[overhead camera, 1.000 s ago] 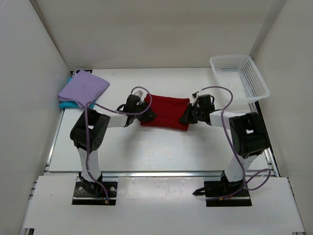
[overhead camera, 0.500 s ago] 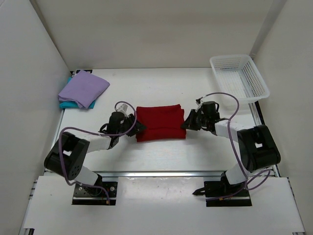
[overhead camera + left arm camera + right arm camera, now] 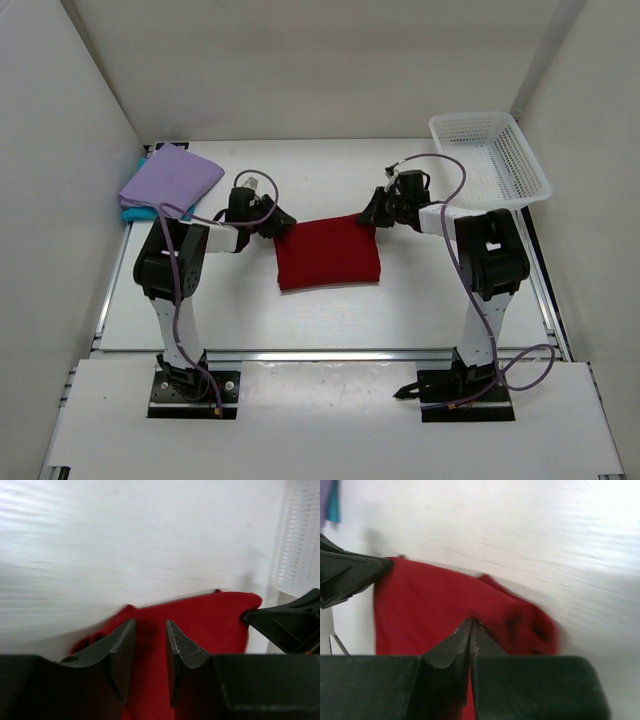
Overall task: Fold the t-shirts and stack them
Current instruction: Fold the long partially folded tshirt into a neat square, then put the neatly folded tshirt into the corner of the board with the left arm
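Observation:
The dark red t-shirt (image 3: 328, 255) lies folded into a rough square mid-table. My left gripper (image 3: 282, 222) is at its far left corner; in the left wrist view its jaws (image 3: 150, 622) stand a little apart over the red cloth (image 3: 200, 615). My right gripper (image 3: 369, 215) is at the far right corner, jaws pressed together (image 3: 471, 621) on the red cloth (image 3: 420, 605), which bunches beside them. The lavender t-shirt (image 3: 172, 180) lies folded on the teal t-shirt (image 3: 135, 212) at the far left.
A white mesh basket (image 3: 490, 160) stands at the far right corner of the table. White walls close in the left, right and back sides. Purple cables loop over both arms.
Both grippers have moved from the shirt's left and right sides to its far corners. The red shirt has kept about the same folded shape.

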`<state>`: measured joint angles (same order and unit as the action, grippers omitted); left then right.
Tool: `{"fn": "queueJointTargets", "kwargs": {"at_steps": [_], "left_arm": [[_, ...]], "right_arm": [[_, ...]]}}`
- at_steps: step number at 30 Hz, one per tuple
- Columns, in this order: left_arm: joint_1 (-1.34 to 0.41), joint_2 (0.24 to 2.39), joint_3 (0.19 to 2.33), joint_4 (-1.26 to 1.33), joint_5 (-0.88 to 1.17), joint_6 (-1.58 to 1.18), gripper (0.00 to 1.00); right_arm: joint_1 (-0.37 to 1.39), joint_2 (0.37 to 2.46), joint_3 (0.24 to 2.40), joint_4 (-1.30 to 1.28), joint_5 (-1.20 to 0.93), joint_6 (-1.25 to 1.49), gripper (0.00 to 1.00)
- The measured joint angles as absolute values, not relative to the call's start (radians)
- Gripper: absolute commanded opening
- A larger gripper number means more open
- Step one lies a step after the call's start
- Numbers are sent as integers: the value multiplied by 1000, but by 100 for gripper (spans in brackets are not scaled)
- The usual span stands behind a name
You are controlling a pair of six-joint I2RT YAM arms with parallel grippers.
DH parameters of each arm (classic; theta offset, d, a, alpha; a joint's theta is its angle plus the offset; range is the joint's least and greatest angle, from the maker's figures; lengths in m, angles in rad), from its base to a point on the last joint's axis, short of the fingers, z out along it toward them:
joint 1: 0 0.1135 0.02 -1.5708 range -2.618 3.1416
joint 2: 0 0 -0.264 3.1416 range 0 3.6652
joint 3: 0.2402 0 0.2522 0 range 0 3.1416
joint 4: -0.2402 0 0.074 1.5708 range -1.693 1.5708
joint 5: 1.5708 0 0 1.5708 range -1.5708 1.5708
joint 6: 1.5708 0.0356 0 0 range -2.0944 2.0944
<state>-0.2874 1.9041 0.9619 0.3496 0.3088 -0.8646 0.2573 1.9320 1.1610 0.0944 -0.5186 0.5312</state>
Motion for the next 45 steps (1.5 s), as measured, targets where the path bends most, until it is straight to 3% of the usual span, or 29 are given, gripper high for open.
{"fn": "queueJointTargets", "kwargs": {"at_steps": [7,15,18,20,23,30,35,38,41,45], "left_arm": [[-203,1964,937,390,344,-884,42],[-174,1886,867,390,332,-893,61],[-179,1783,857,326,278,-857,65],[-183,1700,850,300,245,-824,67],[-195,1587,782,295,210,-788,73],[-265,1480,469,327,227,-760,80],[-273,1508,460,396,272,-762,81],[-292,1582,488,466,307,-776,75],[-330,1694,561,530,344,-796,58],[-371,1818,619,599,359,-845,12]], "right_arm": [[146,2014,1106,138,-581,562,0],[130,2004,1093,150,-594,582,3],[141,1938,1057,155,-591,603,15],[155,1858,1013,166,-584,611,33],[189,1707,933,193,-569,621,53],[246,1475,714,302,-579,652,59],[262,1423,601,303,-585,655,58],[259,1398,551,310,-590,656,58],[252,1395,529,321,-599,659,59],[236,1395,524,335,-614,660,58]]}}
